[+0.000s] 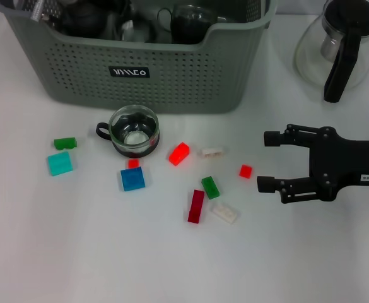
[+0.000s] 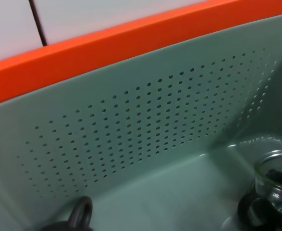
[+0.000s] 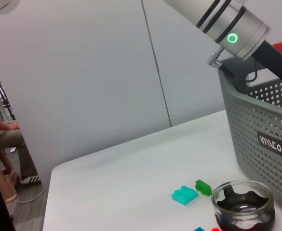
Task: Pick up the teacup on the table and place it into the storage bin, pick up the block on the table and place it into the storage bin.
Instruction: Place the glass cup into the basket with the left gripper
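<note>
right hand point(image 1: 266, 161) gapes near blocks; left hand hidden inside storage bin point(image 1: 171, 82).

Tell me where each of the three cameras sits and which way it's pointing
Head view: above the table, looking down on the storage bin, teacup, scattered blocks; the right claw shows, open.
Left wrist view: inside the bin, facing its perforated wall; none of the robot shows.
Right wrist view: low over the table, facing across it to the teacup and bin; the left arm reaches over the bin.
Shared: head and right wrist views both show teacup and bin.
</note>
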### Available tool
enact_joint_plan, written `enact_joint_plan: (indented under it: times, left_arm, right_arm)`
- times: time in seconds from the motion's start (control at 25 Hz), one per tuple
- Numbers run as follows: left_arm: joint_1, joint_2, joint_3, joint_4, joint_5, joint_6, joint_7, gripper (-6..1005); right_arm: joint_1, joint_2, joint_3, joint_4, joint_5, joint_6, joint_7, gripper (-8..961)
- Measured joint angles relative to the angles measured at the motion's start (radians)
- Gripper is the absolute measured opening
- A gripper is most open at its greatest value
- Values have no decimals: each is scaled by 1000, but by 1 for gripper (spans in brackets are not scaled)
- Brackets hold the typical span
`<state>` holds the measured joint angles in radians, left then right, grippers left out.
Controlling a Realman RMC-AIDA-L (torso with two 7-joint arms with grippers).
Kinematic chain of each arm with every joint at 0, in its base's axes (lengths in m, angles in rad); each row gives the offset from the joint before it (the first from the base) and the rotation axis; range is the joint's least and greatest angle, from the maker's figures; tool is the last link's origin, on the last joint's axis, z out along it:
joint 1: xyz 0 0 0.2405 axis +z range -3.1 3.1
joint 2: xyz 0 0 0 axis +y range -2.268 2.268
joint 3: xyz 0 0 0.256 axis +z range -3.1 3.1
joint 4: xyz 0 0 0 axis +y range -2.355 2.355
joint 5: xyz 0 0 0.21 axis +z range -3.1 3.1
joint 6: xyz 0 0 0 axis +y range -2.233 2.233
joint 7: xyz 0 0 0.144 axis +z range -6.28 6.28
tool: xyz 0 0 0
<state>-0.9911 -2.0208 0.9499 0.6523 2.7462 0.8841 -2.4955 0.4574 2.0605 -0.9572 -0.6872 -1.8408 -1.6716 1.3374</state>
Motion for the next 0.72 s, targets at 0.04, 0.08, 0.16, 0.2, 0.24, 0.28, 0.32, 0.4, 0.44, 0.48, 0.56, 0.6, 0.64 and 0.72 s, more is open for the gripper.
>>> enact_joint_plan:
  times: [0.04, 0.08, 0.16, 0.2, 0.24, 0.28, 0.32, 0.4, 0.44, 0.48, 0.56, 0.6, 0.64, 0.72]
  left_arm:
    - [0, 0, 0, -1, 0, 2, -2, 184]
    - [-1, 1, -1, -1, 0, 5, -2, 186]
    - [-1, 1, -7, 5, -7, 8, -3, 264]
    - [2, 0, -13, 12, -17, 12, -3, 303]
    - [6, -1, -23, 22, -28, 20, -2, 342]
    - [22, -1, -56, 57, -62, 49, 7, 381]
    - [22, -1, -56, 57, -62, 49, 7, 388]
    - [57, -2, -117, 134, -147, 111, 41, 403]
    - [83, -1, -157, 176, -220, 158, 80, 410]
    - [112, 1, -207, 213, -308, 212, 125, 417]
    - [167, 18, -309, 234, -538, 350, 241, 431]
    - [190, 31, -357, 227, -645, 420, 292, 438]
    - [210, 48, -410, 198, -758, 503, 338, 446]
    - [245, 76, -508, 135, -932, 673, 404, 460]
  right_arm:
    - [-1, 0, 0, 0, 0, 0, 0, 956]
    - [-1, -1, 0, 0, 0, 0, 0, 956]
    - [-1, -1, 0, 0, 0, 0, 0, 956]
    - [-2, -1, 0, 0, 0, 0, 0, 956]
    - [-2, 0, 0, 0, 0, 0, 0, 956]
    - [-2, 0, 0, 0, 0, -1, 0, 956]
    - [-3, 0, 0, 0, 0, -1, 0, 956]
    - [-5, -1, 0, 0, 0, -1, 0, 956]
    - [-6, -1, 0, 0, 0, 0, 0, 956]
    - [-6, -1, 0, 0, 0, 0, 0, 956]
    - [-6, -1, 0, 0, 0, -1, 0, 956]
    - [-7, -2, 0, 0, 0, -1, 0, 956]
    - [-7, -2, 0, 0, 0, -1, 0, 956]
    - [-8, -2, 0, 0, 0, 0, 0, 956]
